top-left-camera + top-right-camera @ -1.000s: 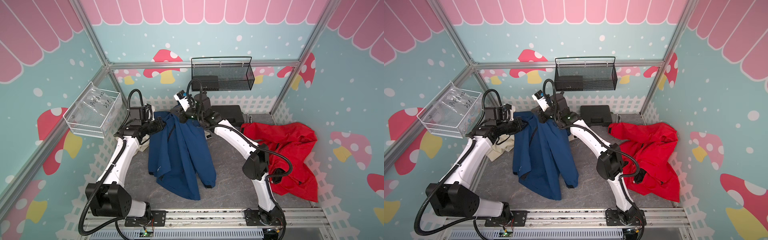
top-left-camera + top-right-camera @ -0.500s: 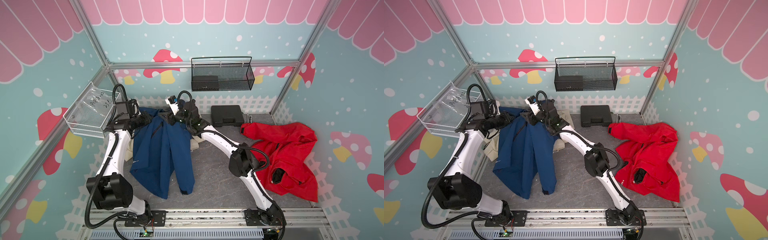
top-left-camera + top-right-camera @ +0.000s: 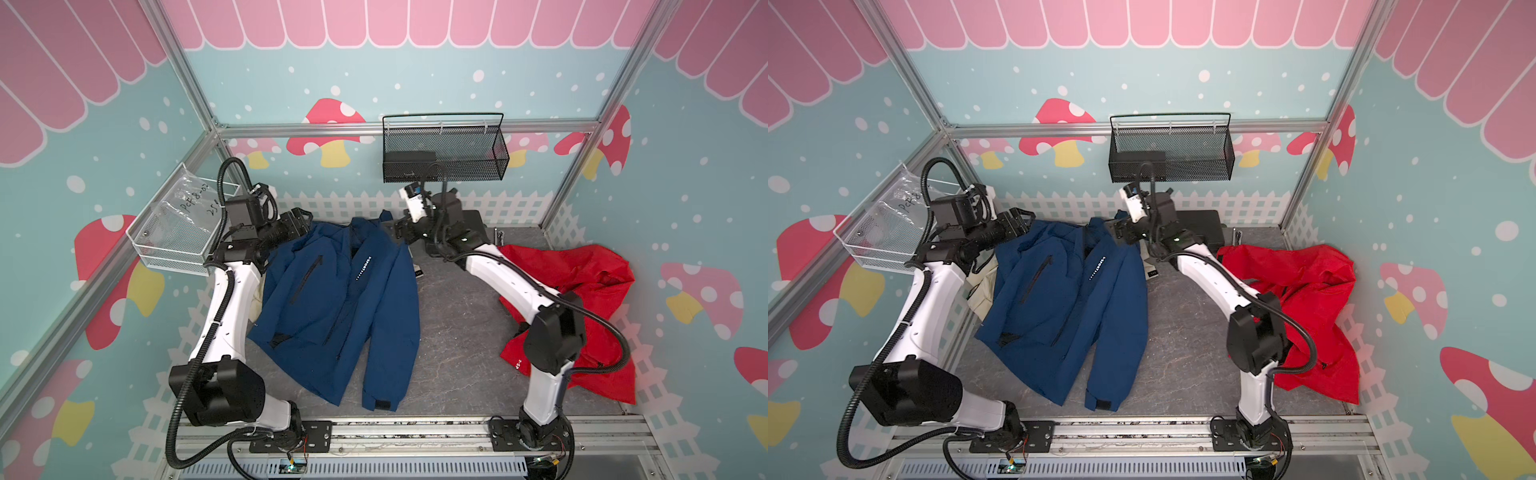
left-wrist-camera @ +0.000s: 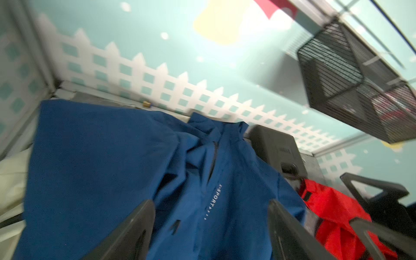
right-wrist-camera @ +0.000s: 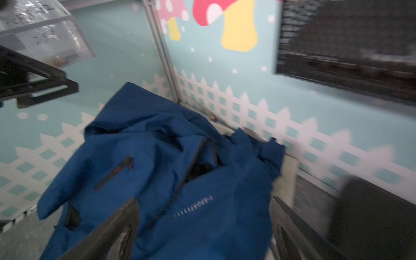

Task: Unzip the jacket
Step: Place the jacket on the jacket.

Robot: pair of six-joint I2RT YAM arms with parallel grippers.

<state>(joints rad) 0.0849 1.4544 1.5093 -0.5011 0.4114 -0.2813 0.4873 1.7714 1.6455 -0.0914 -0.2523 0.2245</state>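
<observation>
The navy blue fabric jacket (image 3: 336,299) lies front-up on the grey tabletop (image 3: 457,332), collar toward the back wall. Its front zipper (image 5: 195,157) looks parted only at the neck. The left jaws and right jaws hang wide and empty by its shoulders. I judge unzipping not yet begun. Next I must pin the collar and find the slider, which I can't make out.

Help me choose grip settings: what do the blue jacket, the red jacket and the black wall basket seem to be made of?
Blue jacket: probably a woven synthetic shell, smooth and matte; it drapes in soft folds.
Red jacket: seemingly thinner, shinier synthetic; it crumples in sharp creases.
Black basket: likely metal mesh on a wire rim, matte black coated; you see through it.
</observation>
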